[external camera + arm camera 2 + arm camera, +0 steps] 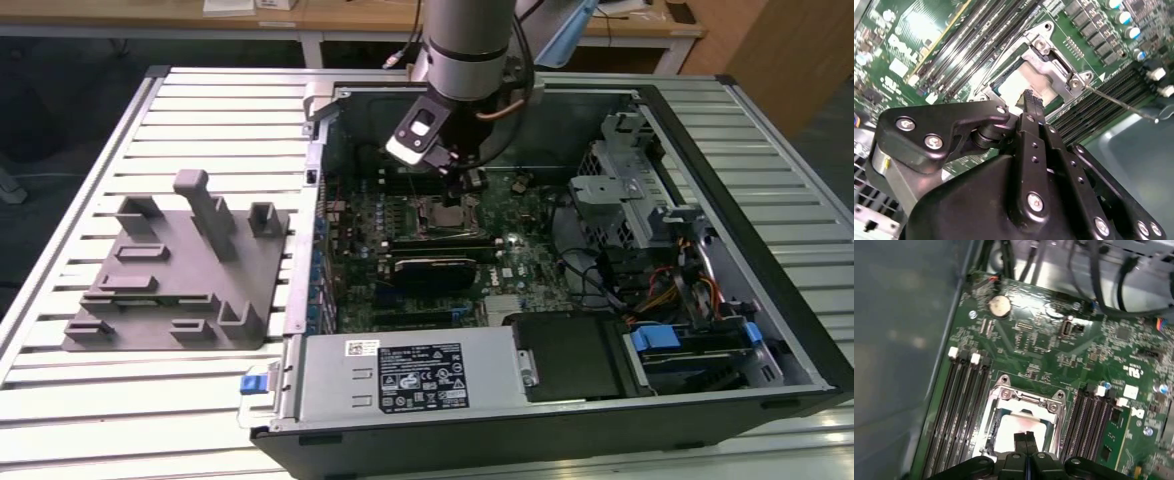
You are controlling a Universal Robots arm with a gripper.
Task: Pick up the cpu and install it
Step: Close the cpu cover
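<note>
Cpu, a pale silvery square, is lying flat inside the metal socket frame in the first wrist view. The hand is hanging right over it, its two black fingers pressing together in a narrow line. Whether the tips are touching the chip, I cannot tell. Dark memory slots are flanking the socket on the green motherboard. Farther out, in the exterior view, the open computer case is lying on the slatted worktop, beside a grey fixture.
</note>
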